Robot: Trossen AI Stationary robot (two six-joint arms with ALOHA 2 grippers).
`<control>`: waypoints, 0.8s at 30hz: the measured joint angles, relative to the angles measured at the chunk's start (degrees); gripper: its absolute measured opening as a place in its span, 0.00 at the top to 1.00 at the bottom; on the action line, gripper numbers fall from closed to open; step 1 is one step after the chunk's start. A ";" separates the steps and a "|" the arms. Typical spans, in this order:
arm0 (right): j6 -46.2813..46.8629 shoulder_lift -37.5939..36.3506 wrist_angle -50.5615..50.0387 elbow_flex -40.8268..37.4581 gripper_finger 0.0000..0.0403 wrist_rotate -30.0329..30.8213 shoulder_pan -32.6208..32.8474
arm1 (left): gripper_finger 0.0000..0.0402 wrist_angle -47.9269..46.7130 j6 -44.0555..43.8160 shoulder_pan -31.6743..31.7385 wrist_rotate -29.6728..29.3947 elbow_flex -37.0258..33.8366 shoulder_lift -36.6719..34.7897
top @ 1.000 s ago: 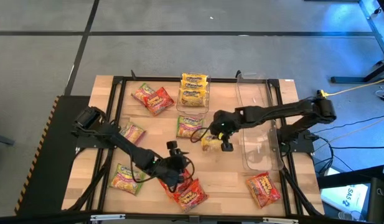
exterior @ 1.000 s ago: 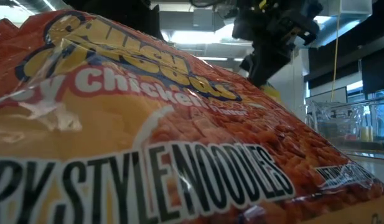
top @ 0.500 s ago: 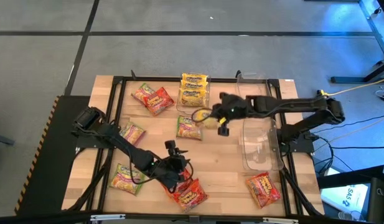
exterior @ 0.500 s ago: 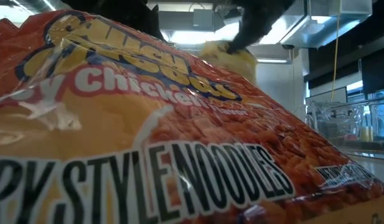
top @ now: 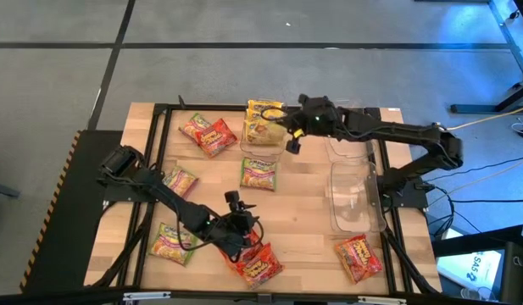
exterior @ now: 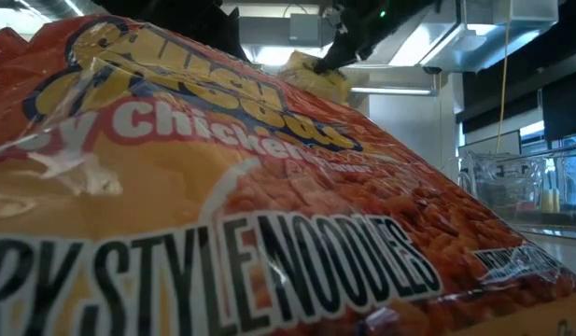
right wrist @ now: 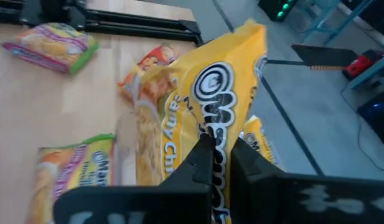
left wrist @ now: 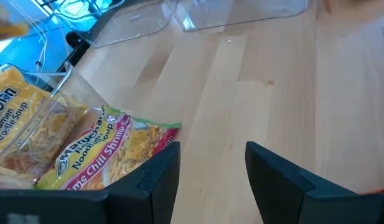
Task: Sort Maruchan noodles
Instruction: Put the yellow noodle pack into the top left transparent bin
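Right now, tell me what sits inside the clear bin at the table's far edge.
The clear bin holds yellow Maruchan packets. The right hand hangs over it, shut on another yellow packet that hides part of the stack, so the count is unclear.

My work surface is a wooden table (top: 303, 229) with a black frame. Landmark: the clear bin (top: 350, 199) lying toward my right side. Near it, toward the front edge, lies one red packet (top: 358, 257). Well apart toward my left lie a green packet (top: 258, 173), two red packets (top: 208, 134) and another green packet (top: 171, 243).
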 joint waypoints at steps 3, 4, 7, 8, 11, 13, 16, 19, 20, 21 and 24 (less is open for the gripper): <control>-1.94 2.49 2.55 0.00 1.00 -2.22 -1.49 | 0.57 0.02 0.01 0.31 -0.19 0.00 0.00; -2.53 3.47 3.36 0.00 1.00 -2.94 -1.95 | 0.57 0.03 0.01 0.43 -0.19 0.00 0.00; -3.42 6.19 5.49 0.00 1.00 -3.54 -3.18 | 0.57 0.02 0.01 0.86 -0.20 0.00 0.00; -3.98 7.15 5.64 0.00 1.00 -3.56 -3.53 | 0.57 0.01 0.01 1.04 -0.21 0.00 0.00; -5.20 10.02 5.62 -0.02 1.00 -3.56 -4.34 | 0.57 -0.03 0.01 1.45 -0.19 0.00 0.00; -5.68 11.78 5.86 -0.02 1.00 -3.61 -4.37 | 0.57 -0.11 0.01 1.68 0.04 0.00 0.00; -5.89 14.28 6.46 -0.02 1.00 -4.07 -4.33 | 0.57 -0.15 -0.01 1.88 0.07 0.00 0.00; -6.61 16.35 8.03 -0.02 1.00 -4.05 -4.21 | 0.57 -0.17 0.04 2.08 0.09 0.00 0.00; -6.66 16.95 8.17 -0.02 1.00 -4.06 -4.21 | 0.57 -0.15 0.06 2.19 0.12 0.00 0.00; -6.68 17.54 8.50 -0.02 1.00 -4.19 -4.21 | 0.57 -0.17 0.06 2.33 0.16 0.00 0.00; -6.71 19.09 9.01 -0.02 1.00 -5.05 -4.21 | 0.57 -0.19 0.06 2.87 0.17 0.00 0.00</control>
